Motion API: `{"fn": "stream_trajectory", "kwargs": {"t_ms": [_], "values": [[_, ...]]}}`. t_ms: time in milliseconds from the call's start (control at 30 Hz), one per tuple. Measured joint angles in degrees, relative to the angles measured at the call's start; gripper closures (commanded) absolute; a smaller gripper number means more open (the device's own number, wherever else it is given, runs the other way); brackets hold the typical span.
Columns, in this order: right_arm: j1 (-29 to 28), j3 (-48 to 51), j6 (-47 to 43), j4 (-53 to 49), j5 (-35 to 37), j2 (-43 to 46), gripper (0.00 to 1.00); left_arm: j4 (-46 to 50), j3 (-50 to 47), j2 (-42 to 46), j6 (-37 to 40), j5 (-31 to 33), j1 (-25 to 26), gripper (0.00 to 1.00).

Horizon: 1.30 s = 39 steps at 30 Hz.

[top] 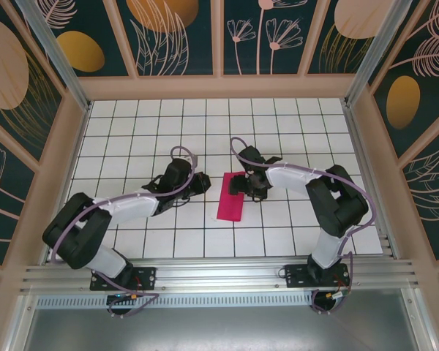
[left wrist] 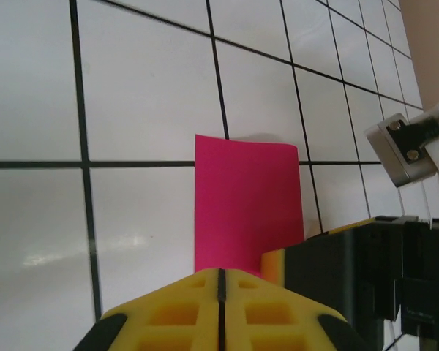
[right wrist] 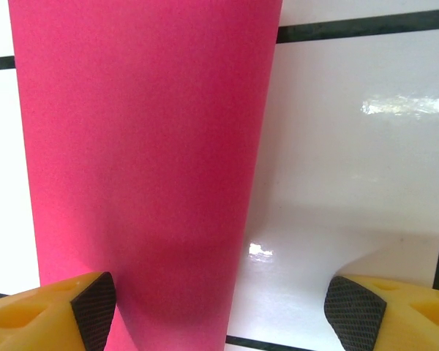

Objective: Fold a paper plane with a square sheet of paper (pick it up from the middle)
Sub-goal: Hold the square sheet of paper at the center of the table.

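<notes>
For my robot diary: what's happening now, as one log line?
paper: folded narrow, lying flat | left gripper: shut, near paper | right gripper: open over paper's edge

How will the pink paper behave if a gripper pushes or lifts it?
The pink paper looks thin and lies nearly flat, so it would probably flop if lifted by one end. The glossy tiled table shows glare, so a push would likely slide it easily. Being so thin, it is probably light and may shift at a slight touch.
</notes>
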<state>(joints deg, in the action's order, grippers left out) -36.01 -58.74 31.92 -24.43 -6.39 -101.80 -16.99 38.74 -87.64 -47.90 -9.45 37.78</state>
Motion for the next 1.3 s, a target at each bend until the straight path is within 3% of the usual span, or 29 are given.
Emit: {"fn": "stream_trajectory", "kwargs": {"t_ms": [533,1300], "values": [[-0.17,-0.02,0.11,0.0,0.42,-0.26,0.18,2.34,11.02,-14.14,-2.6,-5.09,2.49,1.0],[-0.17,0.0,0.13,0.02,0.44,-0.52,0.17,11.69,17.33,-20.98,-2.78,-3.61,4.26,1.0]]}}
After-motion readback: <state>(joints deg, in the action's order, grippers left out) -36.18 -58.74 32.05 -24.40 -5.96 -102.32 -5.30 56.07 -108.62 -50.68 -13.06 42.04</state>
